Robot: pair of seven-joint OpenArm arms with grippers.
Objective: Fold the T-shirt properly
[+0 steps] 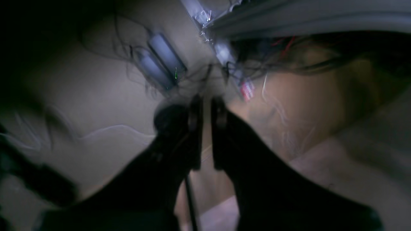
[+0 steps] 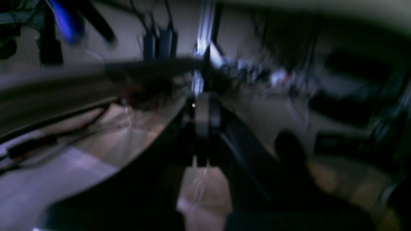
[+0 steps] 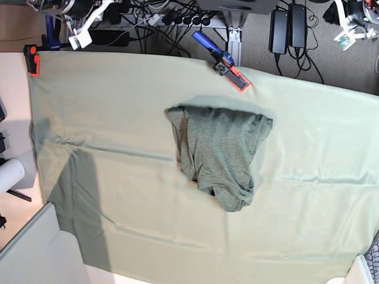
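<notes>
The T-shirt (image 3: pixel 219 154) lies folded into a compact dark olive bundle in the middle of the mint-green table cloth (image 3: pixel 118 118), narrowing toward the near side. Neither arm reaches over the table in the base view. In the blurred left wrist view, my left gripper (image 1: pixel 207 102) hangs off the table above the floor. Its dark fingers (image 1: pixel 196 128) stand a narrow slit apart with nothing between them. The equally blurred right wrist view shows my right gripper (image 2: pixel 208 99) shut, pads together and holding nothing. The T-shirt is out of view in both wrist views.
An orange clamp (image 3: pixel 34 60) pins the cloth at the far left corner. A blue-and-orange clamp (image 3: pixel 224 60) pins the far edge. Power bricks (image 3: pixel 288 26) and cables lie on the floor behind the table. A white roll (image 3: pixel 9 174) sits at the left.
</notes>
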